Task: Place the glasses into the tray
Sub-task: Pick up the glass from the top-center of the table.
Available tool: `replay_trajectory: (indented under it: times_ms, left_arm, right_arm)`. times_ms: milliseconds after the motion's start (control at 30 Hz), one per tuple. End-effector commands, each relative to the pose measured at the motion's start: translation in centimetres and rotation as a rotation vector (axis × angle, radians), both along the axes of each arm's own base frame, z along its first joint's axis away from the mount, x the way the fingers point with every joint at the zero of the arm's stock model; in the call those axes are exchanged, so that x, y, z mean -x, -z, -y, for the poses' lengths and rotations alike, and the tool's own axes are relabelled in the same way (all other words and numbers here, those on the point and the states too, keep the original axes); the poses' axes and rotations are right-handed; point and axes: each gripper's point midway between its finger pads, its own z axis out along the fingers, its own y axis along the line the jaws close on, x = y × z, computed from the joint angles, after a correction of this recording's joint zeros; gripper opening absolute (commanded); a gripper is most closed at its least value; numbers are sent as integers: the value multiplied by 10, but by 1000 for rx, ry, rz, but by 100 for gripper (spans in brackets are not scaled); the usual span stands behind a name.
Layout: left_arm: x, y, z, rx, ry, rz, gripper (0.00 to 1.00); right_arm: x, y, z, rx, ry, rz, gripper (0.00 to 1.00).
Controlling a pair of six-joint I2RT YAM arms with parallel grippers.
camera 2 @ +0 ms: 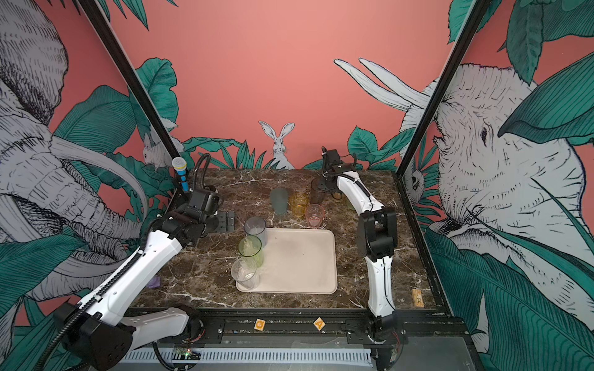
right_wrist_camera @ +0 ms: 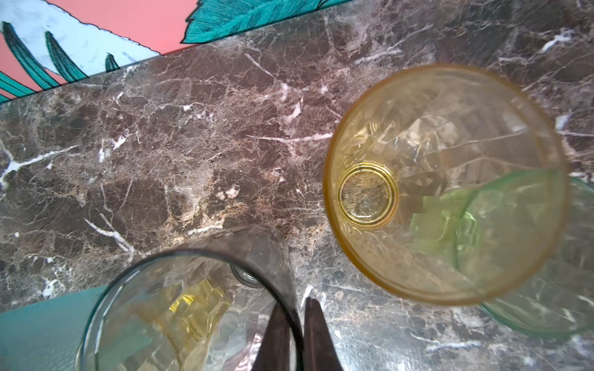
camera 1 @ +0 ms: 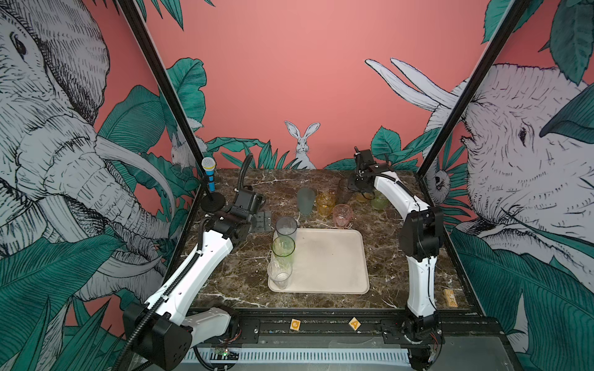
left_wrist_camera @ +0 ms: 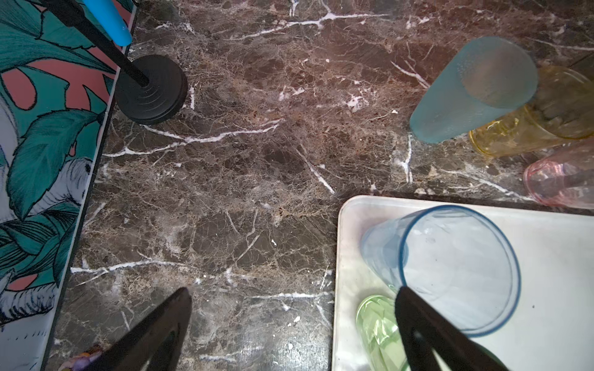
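One marble tabletop (camera 1: 231, 279) carries everything. On it lies the cream tray (camera 1: 334, 257), most of its floor bare. Three tall glasses stand in a row along its left rim: the grey tumbler (camera 1: 286, 226), the tall green tumbler (camera 1: 283, 247) and the clear tumbler (camera 1: 279, 273).

Six glasses stand outside the tray, at the far side of the table. The tall ones are the frosted teal tumbler (camera 1: 305, 200) and the smoky brown tumbler (right_wrist_camera: 180, 253). The short ones are the yellow tumbler (camera 1: 326, 203), the pink tumbler (camera 1: 342, 214), the amber tumbler (right_wrist_camera: 446, 183) and the short green tumbler (right_wrist_camera: 530, 289), which touches the amber one or stands just beside it.

All look thin-walled, light and stiff, probably smooth and slick. A tall one held at the top would likely swing or tip, so a slow, upright carry seems wise.

The right gripper (right_wrist_camera: 293, 303) is pinched on the brown tumbler's wall at the rim, one finger inside and one outside. That hold suits an open-topped cup, though a thin wall gives little purchase.

The left gripper (left_wrist_camera: 293, 290) hangs with its jaws wide apart and empty over bare marble, just beside the tray's far left corner.
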Motion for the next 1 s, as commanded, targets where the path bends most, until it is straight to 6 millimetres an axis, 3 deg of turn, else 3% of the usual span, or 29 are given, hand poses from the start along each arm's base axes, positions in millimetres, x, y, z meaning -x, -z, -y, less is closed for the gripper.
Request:
replay_trajectory:
  times_ms: [0, 567, 767, 967]
  left_arm:
    - [9, -2, -5, 22, -18, 4, 99]
    - [16, -7, -6, 40, -15, 21, 99]
    - [15, -8, -6, 44, -15, 26, 99]
    - [17, -6, -6, 48, -21, 22, 99]
  right_arm:
    - [8, -51, 5, -13, -12, 84, 0]
    - [61, -151, 9, -77, -64, 177, 0]
    - [91, -174, 7, -84, -100, 189, 0]
    - [130, -182, -7, -59, -175, 171, 0]
